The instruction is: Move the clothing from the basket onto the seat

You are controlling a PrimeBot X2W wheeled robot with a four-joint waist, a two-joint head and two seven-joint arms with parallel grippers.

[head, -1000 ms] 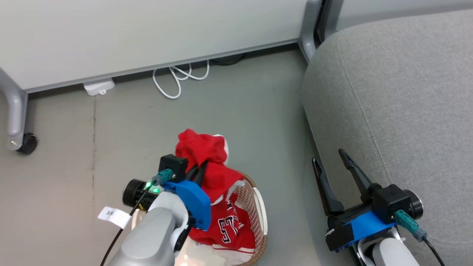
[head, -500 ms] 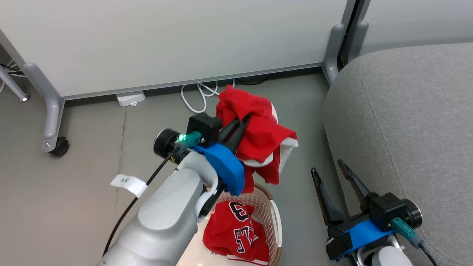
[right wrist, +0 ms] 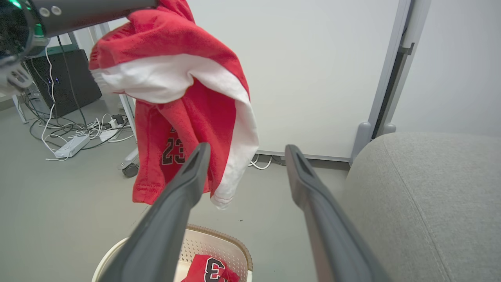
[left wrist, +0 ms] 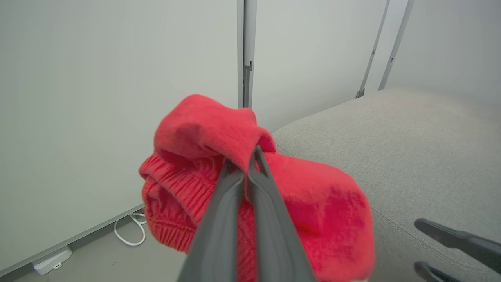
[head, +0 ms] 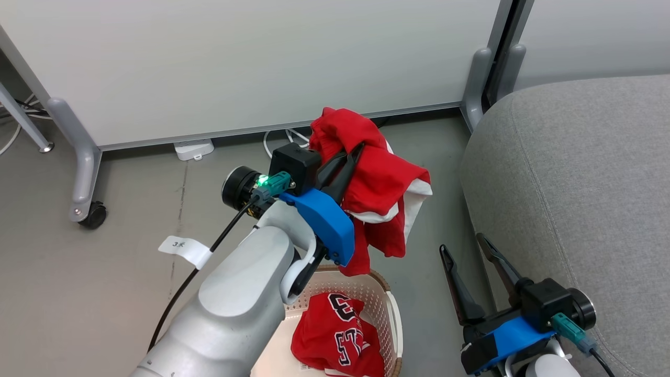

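Note:
My left gripper (head: 352, 152) is shut on a mostly plain red garment (head: 384, 183) with white trim, which hangs in the air above the cream basket (head: 391, 314). In the left wrist view the closed gripper (left wrist: 254, 150) pinches a fold of that red garment (left wrist: 321, 211). The lettered red jersey (head: 335, 335) lies inside the basket. The grey seat (head: 576, 183) stands to the right. My right gripper (head: 462, 243) is open and holds nothing, low between basket and seat. From the right wrist, the open gripper (right wrist: 247, 148) points at the hanging garment (right wrist: 188, 78), with the basket (right wrist: 219, 235) and jersey (right wrist: 207, 270) below.
A white partition panel (head: 261, 63) on grey caster legs (head: 86, 183) stands behind the basket. A white cable (head: 285, 139) and a small white box (head: 193, 149) lie at its foot. A black box (right wrist: 66, 74) and tangled wires sit at far left.
The left arm has lifted the plain red garment up out of the basket and a little toward the seat. The head camera has shifted. The right gripper stays open and still.

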